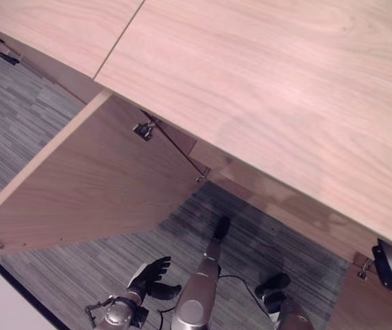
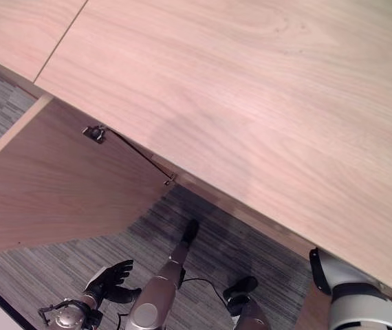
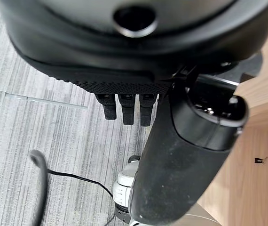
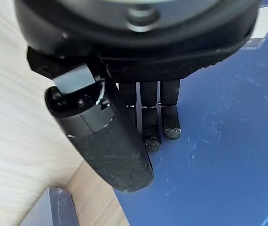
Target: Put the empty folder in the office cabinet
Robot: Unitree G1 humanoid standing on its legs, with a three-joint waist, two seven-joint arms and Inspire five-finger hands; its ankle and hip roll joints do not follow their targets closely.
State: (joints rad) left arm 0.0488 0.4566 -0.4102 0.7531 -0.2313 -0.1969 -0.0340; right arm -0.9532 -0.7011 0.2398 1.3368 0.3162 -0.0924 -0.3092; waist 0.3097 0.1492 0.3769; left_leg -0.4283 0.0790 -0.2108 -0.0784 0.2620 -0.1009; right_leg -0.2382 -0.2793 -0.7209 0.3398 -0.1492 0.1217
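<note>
The cabinet (image 1: 271,82) was seen from above, its door (image 1: 93,179) swung open to the left. A blue folder (image 4: 228,141) lay directly under the right hand (image 4: 148,117), whose fingers were curled closed over its cover without gripping. The left hand (image 1: 151,275) hung relaxed, empty, over the carpet (image 1: 17,117).

Grey striped carpet (image 1: 58,268), pale wood top (image 1: 285,89); open wood door (image 1: 93,185) w/ hinge (image 1: 143,130)

smooth wood-grain cabinet top (image 1: 278,89); scuffed matt blue folder (image 4: 228,160).
</note>
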